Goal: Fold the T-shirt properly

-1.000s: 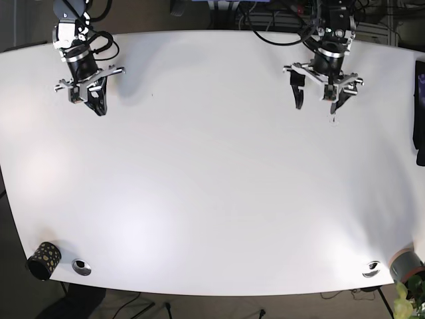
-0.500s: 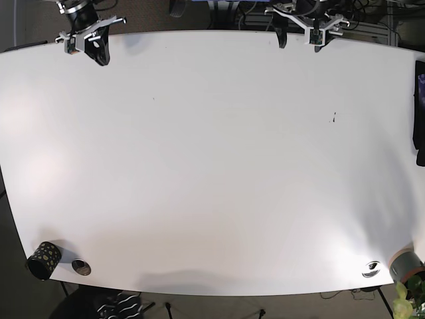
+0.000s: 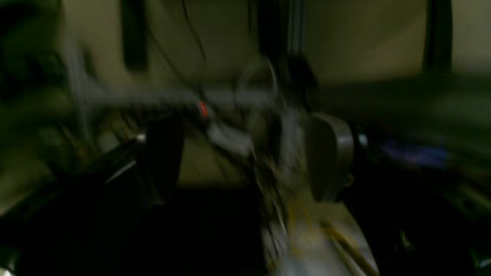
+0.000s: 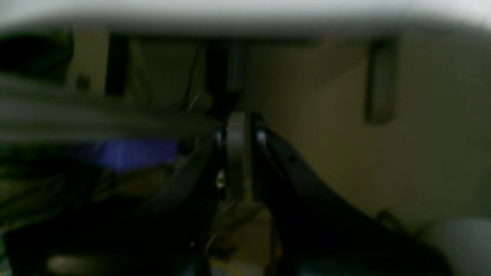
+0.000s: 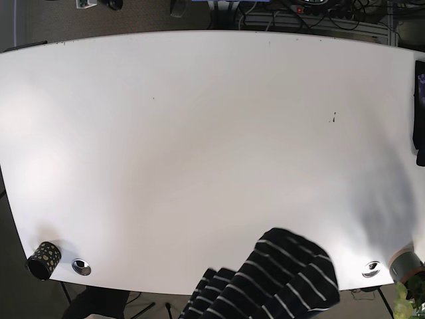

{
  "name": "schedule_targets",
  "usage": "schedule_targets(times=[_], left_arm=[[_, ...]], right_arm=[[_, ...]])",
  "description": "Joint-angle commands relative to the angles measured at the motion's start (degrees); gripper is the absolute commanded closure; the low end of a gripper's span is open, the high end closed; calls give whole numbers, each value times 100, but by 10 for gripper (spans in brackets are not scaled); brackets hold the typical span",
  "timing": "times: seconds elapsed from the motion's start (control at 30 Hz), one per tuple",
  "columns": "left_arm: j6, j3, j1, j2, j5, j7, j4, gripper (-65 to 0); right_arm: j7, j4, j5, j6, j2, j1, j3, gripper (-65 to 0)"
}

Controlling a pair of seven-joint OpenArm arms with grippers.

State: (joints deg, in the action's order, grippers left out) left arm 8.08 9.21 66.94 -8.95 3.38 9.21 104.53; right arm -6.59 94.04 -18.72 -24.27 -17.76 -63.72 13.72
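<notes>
folding hadn't begun: the black white-striped t-shirt only overhung the white desk edge; my wrist views were too blurred to tell either arm's jaws.

A wide white table fills the base view. A black, white-striped T-shirt lies over its near edge. A speckled cup stands at the near left corner, a metal disc beside it.
</notes>
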Motion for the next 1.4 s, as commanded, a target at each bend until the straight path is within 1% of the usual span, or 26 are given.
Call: schedule_targets(times=[0.0,0.1,0.2,0.3,0.67,0.7,0.83,0.87,0.93,0.97,1.03,1.07,1.13,1.17,1.2,1.23,1.27,1.3,1.37], left_arm=[[-3,15,150,64,-281,-178,30,-447],[-3,-11,335,135,-544,-187,312,-447],[-3,-11,476,143,-764,-187,813,-447],[-3,-3,423,143,-782,-187,962,-447],[-12,15,-843,143,-746,-161,962,-454],[-12,6,-905,143,-746,-152,954,-458],[-12,-11,-1124,143,-746,-152,945,-540],[-12,-11,-1212,143,-738,-152,936,-558],[-12,-11,-1309,152,-738,-126,936,-560],[-12,-11,-1371,187,-738,-20,936,-561],[-12,-11,-1459,302,-746,217,945,-561],[-12,-11,-1555,354,-746,393,945,-560],[-12,-11,-1731,398,-746,613,945,-560],[-12,-3,-1784,398,-746,683,945,-558],[-12,6,-1837,407,-746,753,945,-547],[-12,6,-1837,434,-746,771,945,-533],[-12,6,-1837,434,-746,771,945,-525],[-12,6,-1845,434,-746,771,945,-514],[-12,15,-1872,434,-746,771,945,-507]], right_arm=[[-198,25,-84,-4,-40,-111,83,-30],[-198,130,-84,-4,-40,-217,83,-29],[-198,394,-84,-4,-40,-287,259,-29],[-198,508,-84,-4,-31,-234,294,-29],[-181,939,-84,5,-31,768,294,-30],[-181,974,-84,5,-31,847,286,-32],[-172,1053,-84,5,-31,1181,233,-35],[-110,1062,-84,5,-40,1339,136,-35],[136,1167,-84,5,-75,1594,13,-35],[400,1255,-84,-4,-75,1753,-31,-35],[716,1343,-84,-4,-75,1964,-66,-36],[962,1440,-84,-56,-66,2148,-66,-36],[1332,1563,-84,-285,-40,2430,-75,-65],[1463,1589,-84,-399,-40,2553,-75,-94],[1683,1625,-84,-584,-40,2728,-75,-147],[1850,1660,-84,-689,-40,2895,-75,-190],[1956,1677,-84,-760,-40,3010,-75,-219],[2132,1713,-84,-856,-31,3177,-75,-263],[2351,1748,-84,-979,-31,3397,-75,-298]])
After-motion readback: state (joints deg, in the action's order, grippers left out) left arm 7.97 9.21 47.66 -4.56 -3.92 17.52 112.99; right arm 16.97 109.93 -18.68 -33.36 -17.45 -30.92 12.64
